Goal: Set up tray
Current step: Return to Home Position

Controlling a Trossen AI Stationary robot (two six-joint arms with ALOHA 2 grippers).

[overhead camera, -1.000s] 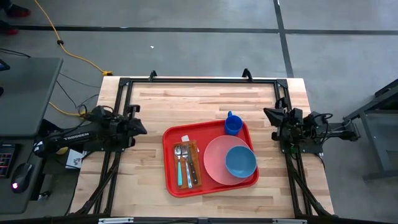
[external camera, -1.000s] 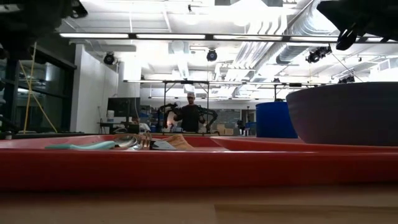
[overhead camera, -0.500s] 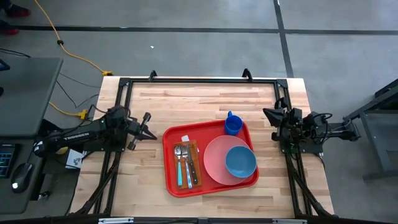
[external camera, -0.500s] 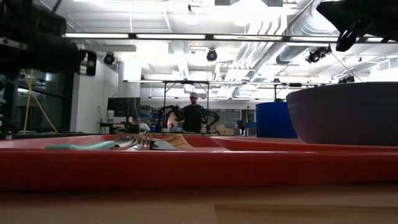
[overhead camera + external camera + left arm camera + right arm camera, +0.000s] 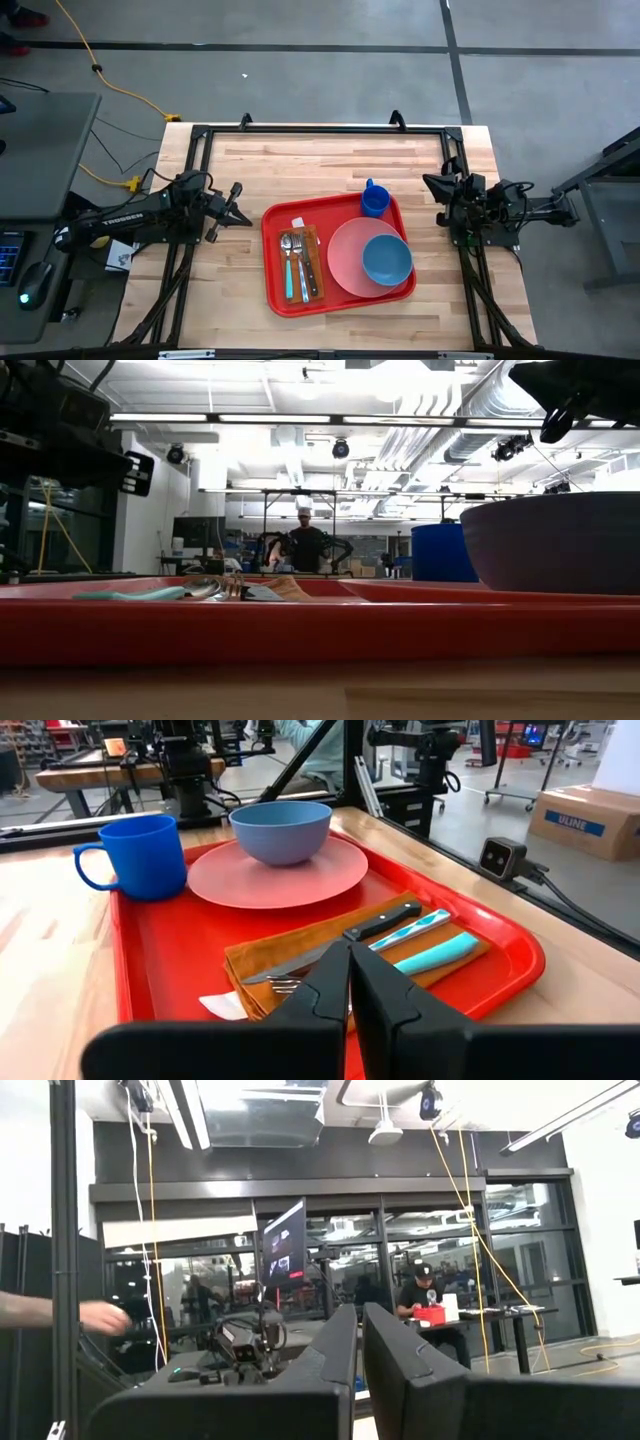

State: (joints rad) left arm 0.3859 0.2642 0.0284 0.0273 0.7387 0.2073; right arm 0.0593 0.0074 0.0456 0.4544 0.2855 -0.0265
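Your left gripper (image 5: 350,955) has swung toward the tray (image 5: 170,950), fingers pressed together and partly hiding the knife (image 5: 385,921); the right gripper (image 5: 360,1318) is likewise closed.

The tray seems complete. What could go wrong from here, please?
The left end effector, shut, points at the tray from close by; a swing while going home might nudge it. The blue mug stands at the tray's far rim, nearest the right end effector; a bump might tip it.
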